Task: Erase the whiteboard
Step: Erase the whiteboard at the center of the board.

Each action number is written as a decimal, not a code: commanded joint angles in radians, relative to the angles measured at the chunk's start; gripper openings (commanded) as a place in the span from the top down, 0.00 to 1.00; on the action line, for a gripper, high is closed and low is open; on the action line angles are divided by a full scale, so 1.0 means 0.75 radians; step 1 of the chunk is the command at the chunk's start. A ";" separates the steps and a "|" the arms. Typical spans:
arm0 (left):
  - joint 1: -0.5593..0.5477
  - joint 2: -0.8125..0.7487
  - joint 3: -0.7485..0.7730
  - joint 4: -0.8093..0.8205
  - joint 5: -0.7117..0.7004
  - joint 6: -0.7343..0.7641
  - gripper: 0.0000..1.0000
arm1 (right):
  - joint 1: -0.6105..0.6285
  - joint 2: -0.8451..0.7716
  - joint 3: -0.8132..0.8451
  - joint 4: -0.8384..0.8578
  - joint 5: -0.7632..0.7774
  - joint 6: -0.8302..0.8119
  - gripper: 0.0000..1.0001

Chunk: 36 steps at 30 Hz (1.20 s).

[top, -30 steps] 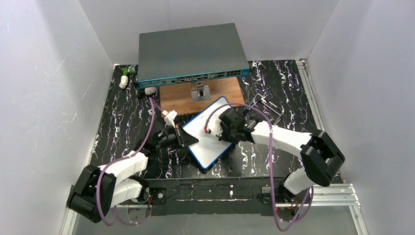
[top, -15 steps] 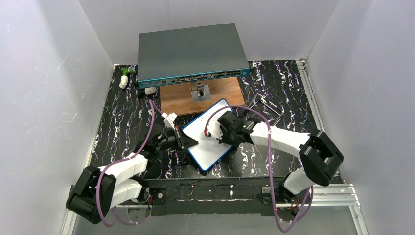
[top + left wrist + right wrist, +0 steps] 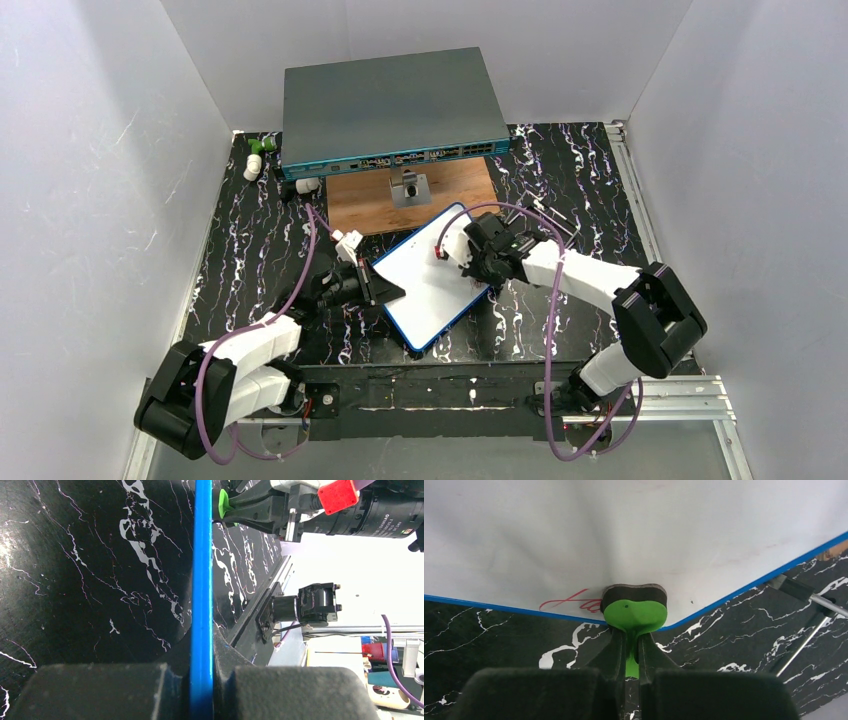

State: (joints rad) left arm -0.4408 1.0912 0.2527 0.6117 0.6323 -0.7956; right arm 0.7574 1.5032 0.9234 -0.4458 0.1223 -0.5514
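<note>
Whiteboard looks light, stiff, slick-faced: best held by its blue edge.
Left claw pinches that edge; right claw clamps the eraser ahead.

The left gripper is clamping the whiteboard edge-on, its two dark jaws pressing against either side of the thin blue frame. The frame is running straight ahead from between the jaws as a narrow blue strip. The black, white-veined surface is showing on both sides of it. Far ahead and just right of the strip, the right gripper is reaching in from the right, pinching a green piece that is touching the board's right face. A red block is sitting on that arm. Further right of the jaws, a black motor unit is standing at the surface's edge.
</note>
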 commanded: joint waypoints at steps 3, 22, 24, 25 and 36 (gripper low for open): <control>-0.012 -0.017 0.002 0.034 0.095 0.024 1.00 | 0.023 0.033 0.028 -0.073 -0.167 -0.009 0.99; -0.012 -0.201 0.023 -0.200 0.037 0.110 1.00 | -0.056 0.029 0.038 -0.133 -0.316 -0.033 0.99; -0.012 -0.206 0.033 -0.220 0.032 0.121 1.00 | -0.019 0.019 0.043 -0.207 -0.435 -0.094 0.99; -0.012 -0.211 0.034 -0.224 0.029 0.123 1.00 | 0.017 0.008 0.036 -0.231 -0.482 -0.128 0.99; -0.012 -0.229 0.036 -0.249 0.030 0.124 1.00 | -0.126 -0.017 0.021 -0.051 -0.298 -0.013 0.99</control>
State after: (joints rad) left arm -0.4416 0.9386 0.2516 0.4377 0.6201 -0.7174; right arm 0.6872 1.5131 0.9264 -0.5449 -0.1345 -0.5865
